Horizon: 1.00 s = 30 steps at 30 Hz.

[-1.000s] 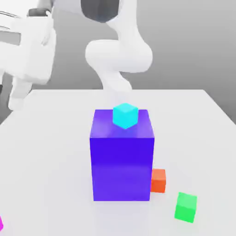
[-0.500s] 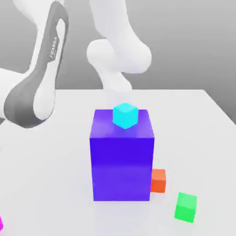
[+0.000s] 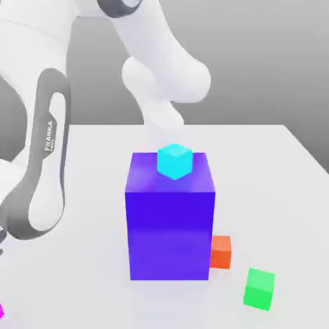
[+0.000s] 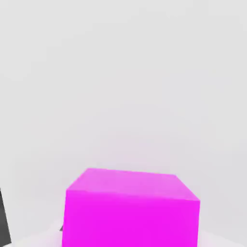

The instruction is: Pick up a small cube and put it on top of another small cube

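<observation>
Exterior view: a small cyan cube [image 3: 175,160] is sitting on top of a tall blue block [image 3: 170,218] at the table's [image 3: 77,270] centre, with a small orange cube [image 3: 221,251] touching its right base and a small green cube [image 3: 259,289] nearer, further right. Hand view: a small magenta cube [image 4: 131,208] is lying close beneath the open gripper.

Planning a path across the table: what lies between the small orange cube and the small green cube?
Nothing: in the exterior view, bare white tabletop separates the small orange cube from the small green cube.
</observation>
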{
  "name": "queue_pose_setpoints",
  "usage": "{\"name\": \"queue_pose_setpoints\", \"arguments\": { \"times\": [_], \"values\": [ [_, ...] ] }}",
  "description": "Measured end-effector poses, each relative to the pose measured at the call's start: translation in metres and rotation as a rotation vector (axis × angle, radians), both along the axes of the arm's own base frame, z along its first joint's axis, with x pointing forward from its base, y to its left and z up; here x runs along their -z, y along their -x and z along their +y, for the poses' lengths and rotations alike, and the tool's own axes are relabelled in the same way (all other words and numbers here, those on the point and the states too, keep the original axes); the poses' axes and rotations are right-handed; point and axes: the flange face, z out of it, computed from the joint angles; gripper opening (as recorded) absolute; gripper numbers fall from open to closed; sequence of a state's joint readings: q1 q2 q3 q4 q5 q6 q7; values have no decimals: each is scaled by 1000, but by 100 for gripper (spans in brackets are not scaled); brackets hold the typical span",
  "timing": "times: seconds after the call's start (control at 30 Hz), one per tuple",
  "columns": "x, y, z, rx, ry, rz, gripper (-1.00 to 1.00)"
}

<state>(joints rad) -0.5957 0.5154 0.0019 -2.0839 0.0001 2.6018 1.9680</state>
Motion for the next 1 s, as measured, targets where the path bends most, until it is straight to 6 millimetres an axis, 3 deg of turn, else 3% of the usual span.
{"name": "queue_pose_setpoints", "arguments": {
  "times": [0.07, 0.17, 0.37, 0.53, 0.6, 0.67, 0.73, 0.87, 0.9, 1.0],
  "values": [
    [-21, -22, 29, -71, 2, -23, -100],
    [-38, -49, 104, -153, -7, -45, -100],
    [-61, -63, 254, -297, -26, -67, -100],
    [-74, -38, 380, -415, -36, -69, -100],
    [-76, -12, 431, -444, -32, -55, -100],
    [-73, 29, 483, -451, -17, -25, -100],
    [-59, 51, 505, -436, -5, -8, -100],
    [-22, 58, 511, -431, -1, -3, -100],
    [-11, 59, 512, -432, -1, -1, 100],
    [-11, 59, 512, -432, -1, -1, 100]
  ]
}}
